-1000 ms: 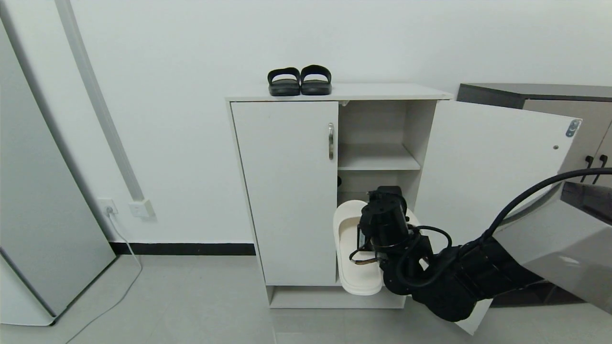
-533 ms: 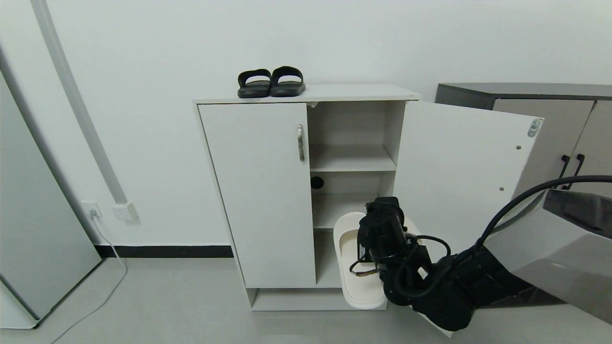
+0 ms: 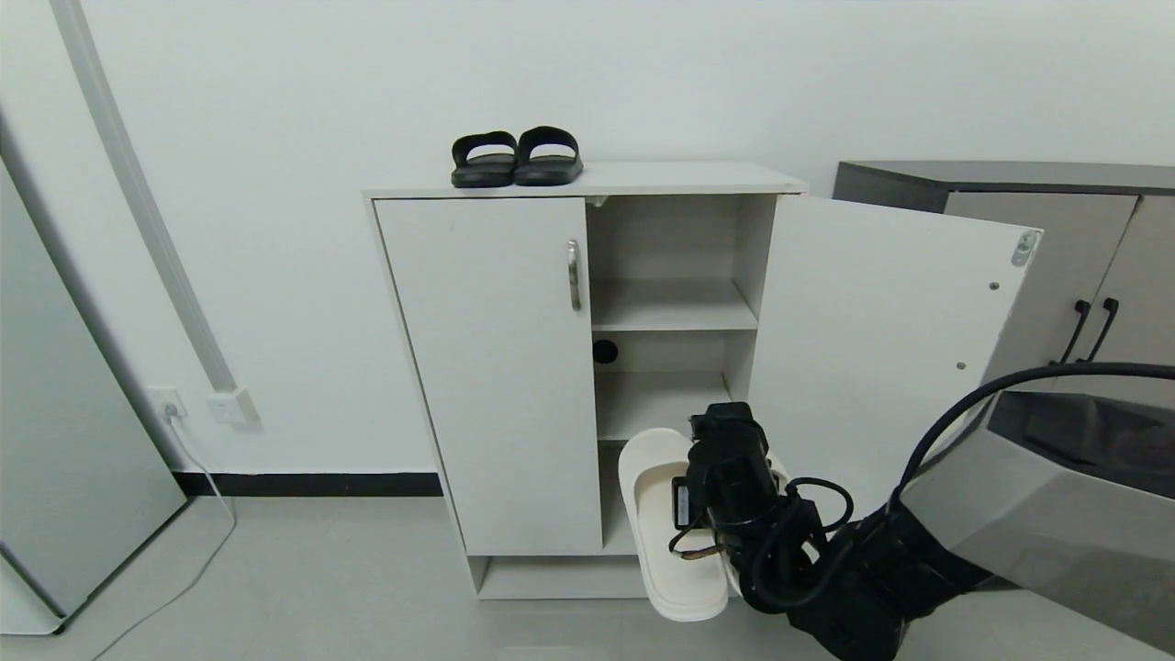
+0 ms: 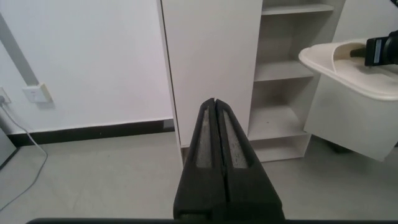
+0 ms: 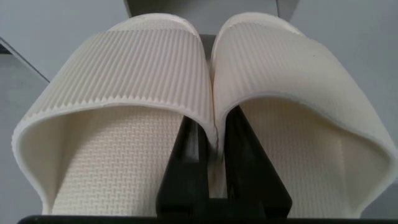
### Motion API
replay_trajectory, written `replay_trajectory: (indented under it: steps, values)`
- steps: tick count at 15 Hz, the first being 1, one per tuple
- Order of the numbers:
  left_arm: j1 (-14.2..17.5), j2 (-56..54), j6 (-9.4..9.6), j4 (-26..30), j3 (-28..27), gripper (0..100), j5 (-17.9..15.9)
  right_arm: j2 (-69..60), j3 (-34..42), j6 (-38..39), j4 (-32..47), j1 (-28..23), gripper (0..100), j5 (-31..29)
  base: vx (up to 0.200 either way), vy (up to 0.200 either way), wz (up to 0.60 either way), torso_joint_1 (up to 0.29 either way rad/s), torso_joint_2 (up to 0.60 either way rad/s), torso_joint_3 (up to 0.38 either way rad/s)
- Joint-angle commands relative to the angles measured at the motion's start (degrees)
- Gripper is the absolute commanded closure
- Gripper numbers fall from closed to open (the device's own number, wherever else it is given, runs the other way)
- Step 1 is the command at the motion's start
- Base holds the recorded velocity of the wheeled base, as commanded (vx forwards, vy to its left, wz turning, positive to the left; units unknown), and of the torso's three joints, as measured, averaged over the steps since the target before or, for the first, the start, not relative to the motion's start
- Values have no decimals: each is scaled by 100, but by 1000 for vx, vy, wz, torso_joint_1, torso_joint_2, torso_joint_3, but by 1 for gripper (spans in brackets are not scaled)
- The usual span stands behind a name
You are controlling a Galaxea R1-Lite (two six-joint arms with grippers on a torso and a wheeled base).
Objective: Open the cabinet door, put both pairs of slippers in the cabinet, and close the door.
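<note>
A white cabinet [image 3: 486, 367] stands against the wall, its left door closed and its right door [image 3: 872, 349] swung open. Bare shelves [image 3: 670, 312] show inside. A pair of black slippers [image 3: 514, 158] sits on the cabinet top. My right gripper [image 3: 711, 500] is low in front of the open half, shut on the inner edges of both white slippers [image 3: 665, 523]. The right wrist view shows the white slippers [image 5: 124, 124] side by side, with the gripper [image 5: 214, 146] pinching them together. My left gripper [image 4: 214, 107] is shut on nothing, farther back, facing the cabinet [image 4: 211, 56].
A grey cabinet [image 3: 1056, 239] stands right of the open door. A tall grey appliance [image 3: 55, 413] is at the far left. A wall outlet [image 3: 229, 404] has a cable trailing onto the grey floor [image 3: 321, 588] before the cabinet.
The head camera has moved, so the cabinet sits further left in the picture. Relative to the cabinet, the right gripper with the white slippers has dropped lower and come a little out from the opening.
</note>
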Motion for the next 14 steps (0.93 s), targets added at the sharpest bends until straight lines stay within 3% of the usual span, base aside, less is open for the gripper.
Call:
replay_trajectory:
  steps: [1,9,14]
  values:
    - [0,16,-1,-1,0,100,-1,200,28,-12,-132,23,100,23,0,0,0,0,0,0]
    - [0,16,-1,-1,0,100,-1,305,-33,-3,-176,32,100,217,0,0,0,0,0,0]
    - [0,16,8,8,0,100,-1,622,-420,-47,-158,-3,100,199,0,0,0,1,4,-148]
